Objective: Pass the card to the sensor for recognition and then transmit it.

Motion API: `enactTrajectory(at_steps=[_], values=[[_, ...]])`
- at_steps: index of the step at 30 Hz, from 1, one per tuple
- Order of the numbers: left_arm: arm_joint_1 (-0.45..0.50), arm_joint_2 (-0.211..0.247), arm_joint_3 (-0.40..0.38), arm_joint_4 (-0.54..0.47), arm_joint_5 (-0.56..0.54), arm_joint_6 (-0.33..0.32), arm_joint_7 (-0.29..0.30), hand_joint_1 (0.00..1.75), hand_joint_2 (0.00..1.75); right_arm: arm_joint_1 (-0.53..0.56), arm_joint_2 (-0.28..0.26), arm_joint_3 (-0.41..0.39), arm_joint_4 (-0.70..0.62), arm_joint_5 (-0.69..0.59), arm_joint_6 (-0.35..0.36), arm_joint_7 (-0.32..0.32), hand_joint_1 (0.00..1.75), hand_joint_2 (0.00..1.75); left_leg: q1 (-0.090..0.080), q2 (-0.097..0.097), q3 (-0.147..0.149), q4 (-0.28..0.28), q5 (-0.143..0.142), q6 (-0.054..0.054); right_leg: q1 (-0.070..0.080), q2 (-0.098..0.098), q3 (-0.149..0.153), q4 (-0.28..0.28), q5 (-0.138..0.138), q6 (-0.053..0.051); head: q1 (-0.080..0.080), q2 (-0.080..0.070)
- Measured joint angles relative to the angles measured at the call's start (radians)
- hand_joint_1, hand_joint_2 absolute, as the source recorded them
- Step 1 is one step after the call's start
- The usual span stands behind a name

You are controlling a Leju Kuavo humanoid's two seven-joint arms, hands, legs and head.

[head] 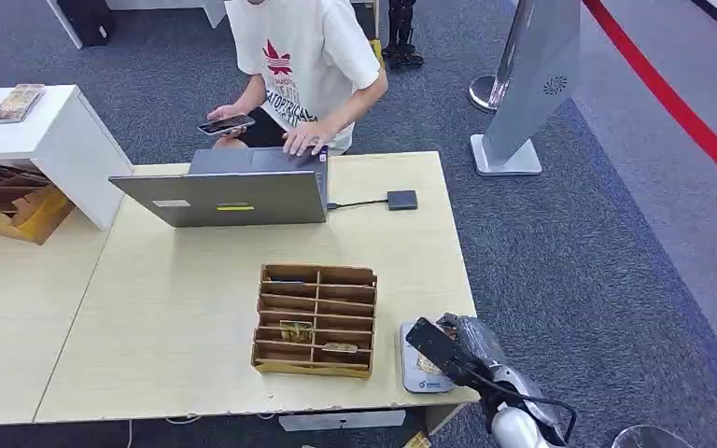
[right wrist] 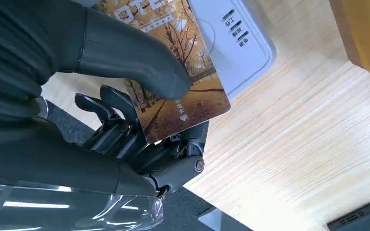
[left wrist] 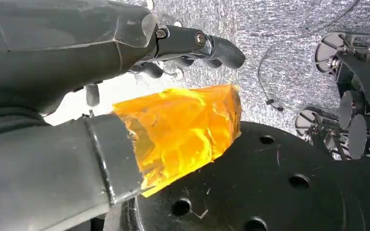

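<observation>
The card (right wrist: 183, 91), printed with an autumn tree scene, is gripped in the right hand (right wrist: 125, 96), pinched between the thick thumb on its face and the darker fingers (right wrist: 106, 103) beneath it. The card is held over the grey-white sensor (right wrist: 236, 43), which lies flat near the table's front right corner; whether card and sensor touch cannot be told. From the head view the right hand (head: 457, 350) is seen above the sensor (head: 420, 373), just beside the brown divided organiser (head: 316, 319), in which further cards are stored. The pale wooden table (head: 168, 308) also carries an open laptop (head: 224, 191), at which a person (head: 299, 56) in a white shirt is seated. The left hand (left wrist: 125, 96) is seen with its fingers apart and nothing held, orange tape (left wrist: 183, 130) wrapped round its thumb
</observation>
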Motion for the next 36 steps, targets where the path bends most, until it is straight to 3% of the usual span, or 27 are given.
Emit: enactTrajectory(at_steps=[20, 24, 28, 36], values=[[0.000, 0.003, -0.003, 0.000, 0.000, 0.000, 0.000, 0.00, 0.00, 0.000, 0.001, 0.000, 0.001, 0.000, 0.000, 0.000, 1.75, 1.75, 0.000, 0.000, 0.000, 0.000, 0.000, 0.000, 0.000, 0.000, 0.000, 0.000, 0.000, 0.000, 0.000, 0.000], [0.000, 0.003, -0.003, 0.000, 0.006, 0.000, 0.000, 0.00, 0.00, 0.001, 0.002, 0.000, 0.000, 0.026, -0.030, -0.008, 1.75, 1.75, 0.000, 0.000, 0.000, 0.000, 0.000, 0.000, 0.000, 0.000, 0.000, 0.000, 0.000, 0.000, 0.000, 0.000], [0.000, 0.002, -0.003, 0.000, 0.023, 0.004, -0.002, 0.00, 0.00, 0.027, 0.019, 0.000, -0.052, 0.074, -0.136, -0.074, 1.75, 1.75, 0.000, 0.000, 0.000, 0.000, 0.000, 0.000, 0.000, 0.000, 0.000, 0.000, 0.000, 0.000, 0.000, 0.000], [-0.012, -0.016, -0.023, 0.012, 0.035, 0.030, -0.024, 0.00, 0.00, 0.100, 0.120, -0.022, -0.329, 0.114, -0.470, -0.301, 1.75, 1.75, 0.000, 0.000, 0.000, 0.000, 0.000, 0.000, 0.000, 0.000, -0.001, 0.000, 0.000, 0.000, 0.000, 0.000]])
